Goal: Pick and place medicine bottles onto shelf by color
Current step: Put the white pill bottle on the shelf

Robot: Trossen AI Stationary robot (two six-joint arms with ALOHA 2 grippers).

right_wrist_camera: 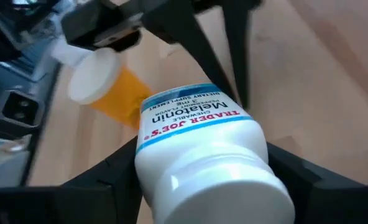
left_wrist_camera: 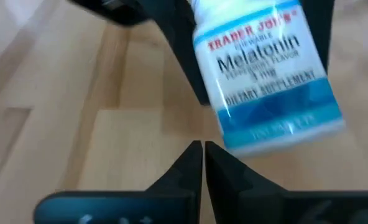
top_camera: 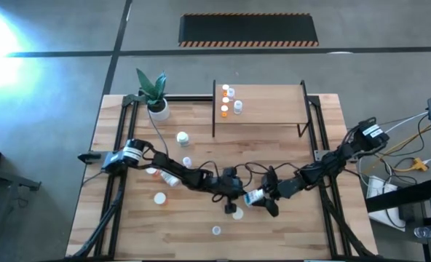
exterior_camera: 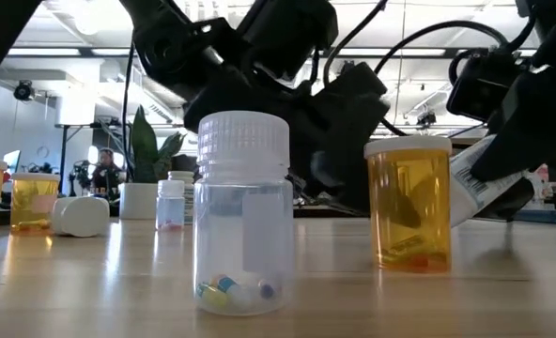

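My left gripper (top_camera: 234,195) sits low over the middle of the tabletop (top_camera: 288,233), fingers pressed together with nothing between them; its wrist view shows the tips meeting just short of the white bottle (left_wrist_camera: 268,81). Loose bottles lie around that arm: a white one (top_camera: 182,137) near the plant pot (top_camera: 158,109), a capped one (top_camera: 159,197) further forward, and a clear bottle (exterior_camera: 241,214) with a few pills in the bottom, closest in the low view.

An orange bottle (exterior_camera: 409,204) stands upright just beside my right gripper (top_camera: 263,198), which holds the white bottle across its body, tilted, cap end toward the wrist camera. That grip looks sound to me: the labelled barrel is stiff plastic and should not give, but it is smooth and round, so I judge it could roll or slip if squeezed off-centre. It is probably light. I would keep hold mid-body, below the cap.

The shelf (top_camera: 274,116) stands at the far edge, well apart, with several bottles (top_camera: 230,100) grouped on its left part.
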